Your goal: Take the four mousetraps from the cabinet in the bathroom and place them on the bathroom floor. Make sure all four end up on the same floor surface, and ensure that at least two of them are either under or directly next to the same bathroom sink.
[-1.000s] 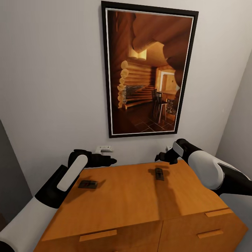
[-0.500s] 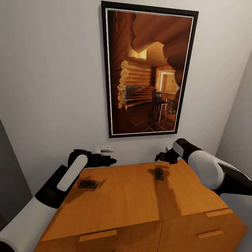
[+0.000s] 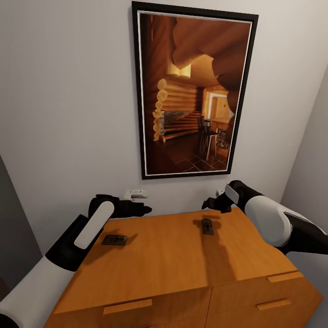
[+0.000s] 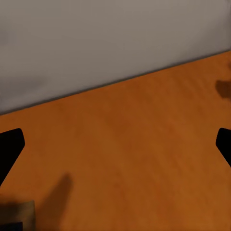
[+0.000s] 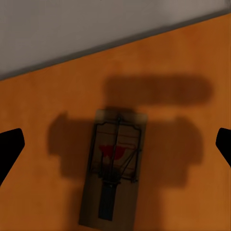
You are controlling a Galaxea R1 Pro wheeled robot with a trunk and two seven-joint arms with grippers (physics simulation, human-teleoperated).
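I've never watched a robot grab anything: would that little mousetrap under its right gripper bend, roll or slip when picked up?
Probably stiff: the mousetrap looks like a flat board with wire parts. It lies flat on the cabinet top, so rolling or tipping seems unlikely. Being so thin, it may slide under the right gripper before the open fingers catch its edges.

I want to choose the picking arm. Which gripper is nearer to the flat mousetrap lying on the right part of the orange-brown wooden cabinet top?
Right. The right gripper hovers open just above and behind that mousetrap. The left gripper is across the cabinet top, nearer the other mousetrap.
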